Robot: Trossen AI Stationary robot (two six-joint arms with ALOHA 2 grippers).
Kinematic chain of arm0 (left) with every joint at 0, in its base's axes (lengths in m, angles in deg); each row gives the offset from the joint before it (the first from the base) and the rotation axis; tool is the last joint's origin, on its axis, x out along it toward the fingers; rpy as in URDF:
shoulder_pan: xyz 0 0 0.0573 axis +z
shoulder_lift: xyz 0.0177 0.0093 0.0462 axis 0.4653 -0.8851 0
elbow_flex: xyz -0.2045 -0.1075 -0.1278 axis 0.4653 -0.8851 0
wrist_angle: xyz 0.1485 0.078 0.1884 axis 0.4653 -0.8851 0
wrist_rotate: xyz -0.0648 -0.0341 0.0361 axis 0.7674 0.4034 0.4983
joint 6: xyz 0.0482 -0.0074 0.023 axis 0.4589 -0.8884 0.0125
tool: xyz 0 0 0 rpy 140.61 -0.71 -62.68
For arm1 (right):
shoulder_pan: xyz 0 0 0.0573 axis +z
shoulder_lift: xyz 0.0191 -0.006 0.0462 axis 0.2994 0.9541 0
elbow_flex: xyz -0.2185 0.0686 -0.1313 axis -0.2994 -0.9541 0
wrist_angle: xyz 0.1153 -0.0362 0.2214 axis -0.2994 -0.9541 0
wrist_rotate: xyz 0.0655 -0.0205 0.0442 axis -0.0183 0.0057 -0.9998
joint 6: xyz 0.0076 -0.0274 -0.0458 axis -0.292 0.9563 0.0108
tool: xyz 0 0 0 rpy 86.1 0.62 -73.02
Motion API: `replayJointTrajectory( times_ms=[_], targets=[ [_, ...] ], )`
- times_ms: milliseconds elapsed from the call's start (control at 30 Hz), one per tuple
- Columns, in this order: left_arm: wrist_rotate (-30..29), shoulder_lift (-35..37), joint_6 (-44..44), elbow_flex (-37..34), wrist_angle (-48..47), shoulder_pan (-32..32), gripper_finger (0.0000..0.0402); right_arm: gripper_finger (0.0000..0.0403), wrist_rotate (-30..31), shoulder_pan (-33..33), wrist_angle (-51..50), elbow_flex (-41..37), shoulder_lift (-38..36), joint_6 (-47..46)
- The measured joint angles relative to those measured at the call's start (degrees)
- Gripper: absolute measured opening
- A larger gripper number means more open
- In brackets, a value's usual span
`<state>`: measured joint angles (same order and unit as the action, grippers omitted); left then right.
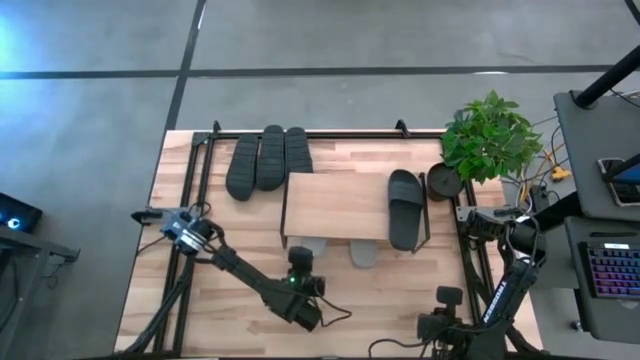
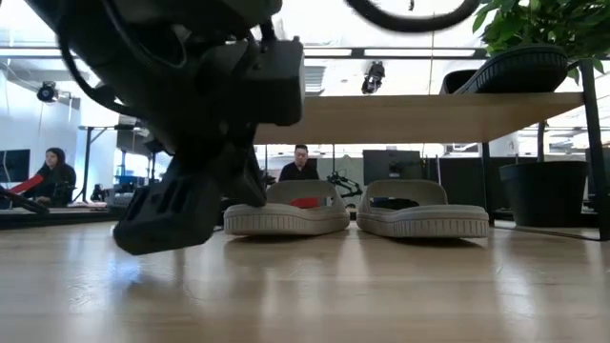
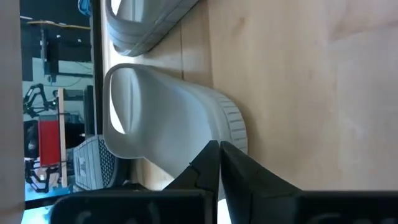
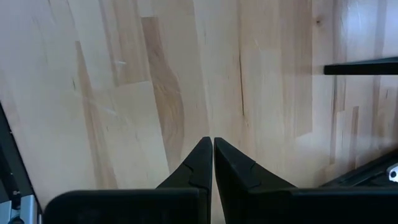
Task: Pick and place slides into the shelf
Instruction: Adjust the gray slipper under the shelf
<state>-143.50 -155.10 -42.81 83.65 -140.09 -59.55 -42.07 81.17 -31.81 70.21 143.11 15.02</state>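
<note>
Left gripper (image 1: pixel 300 262): fingers pressed together, empty, at 6 o'clock of shelf (image 1: pixel 340 205) | right gripper (image 4: pixel 212 163): pressed together, empty | light grey slides (image 2: pixel 286 211) under shelf | black slide (image 1: pixel 405 207) on top, three (image 1: pixel 268 160) at 10 o'clock.

Grey concrete floor (image 1: pixel 90 120), potted plant (image 1: pixel 490 135), desks with seated people (image 2: pixel 300 164)

Table (image 1: pixel 400 280): pale wood, plank-grained; shelf (image 1: pixel 335 205) top: light wood, thin black frame; three dark grey slides (image 1: pixel 268 160) beside it, one black slide (image 1: pixel 405 207) on top; two light grey slides (image 2: pixel 286 211) under shelf, ribbed soles; plant (image 1: pixel 490 135): green, black pot.
</note>
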Motion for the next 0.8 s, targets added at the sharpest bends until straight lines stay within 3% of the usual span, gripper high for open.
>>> replayJointTrajectory(
  times_ms=[233, 433, 800],
  targets=[
    [-1.8, 1.4, -2.9, 0.1, -0.6, 2.1, 0.0000, 0.0008, 0.0, 0.0, -0.1, 0.0, 0.0, 0.0],
    [8.2, 2.0, -11.6, 0.2, -0.8, 5.9, 0.0000, 0.0008, 0.0, 0.0, -0.1, -0.1, 0.0, -0.6],
    [12.3, 2.1, -20.4, 2.3, 0.3, 6.3, 0.0000, 0.0008, 1.3, 0.0, -0.1, -0.1, 0.0, -5.6]
  ],
)
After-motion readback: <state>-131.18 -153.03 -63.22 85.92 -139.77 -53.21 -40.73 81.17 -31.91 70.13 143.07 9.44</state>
